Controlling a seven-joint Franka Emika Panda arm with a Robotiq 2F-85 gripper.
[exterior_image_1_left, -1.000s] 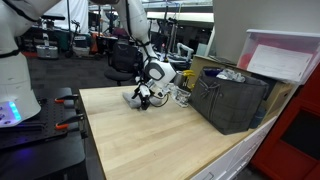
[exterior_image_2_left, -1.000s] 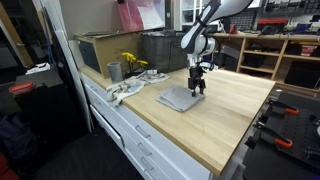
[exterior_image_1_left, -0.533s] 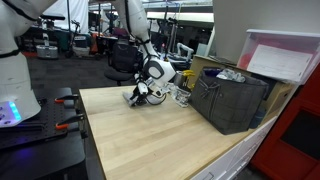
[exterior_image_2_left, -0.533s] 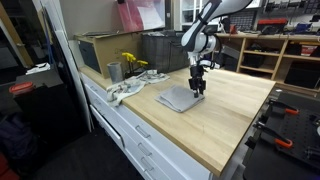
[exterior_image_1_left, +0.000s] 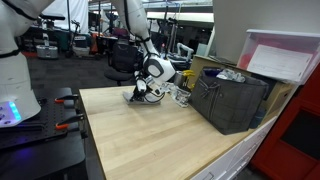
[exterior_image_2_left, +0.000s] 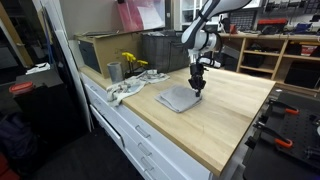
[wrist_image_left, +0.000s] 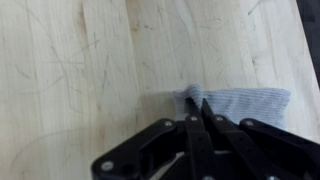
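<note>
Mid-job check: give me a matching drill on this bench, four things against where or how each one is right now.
Things:
1. gripper
2. grey cloth
3. metal cup
4. dark crate

Places or states:
A. lies flat on the wooden bench top, pinched at one corner
B. stands upright beside the crumpled white rag
C. jaws closed together on the cloth's edge
D. the biggest thing on the bench, open at the top

Pairs: 1-C, 2-A, 3-B, 4-D
</note>
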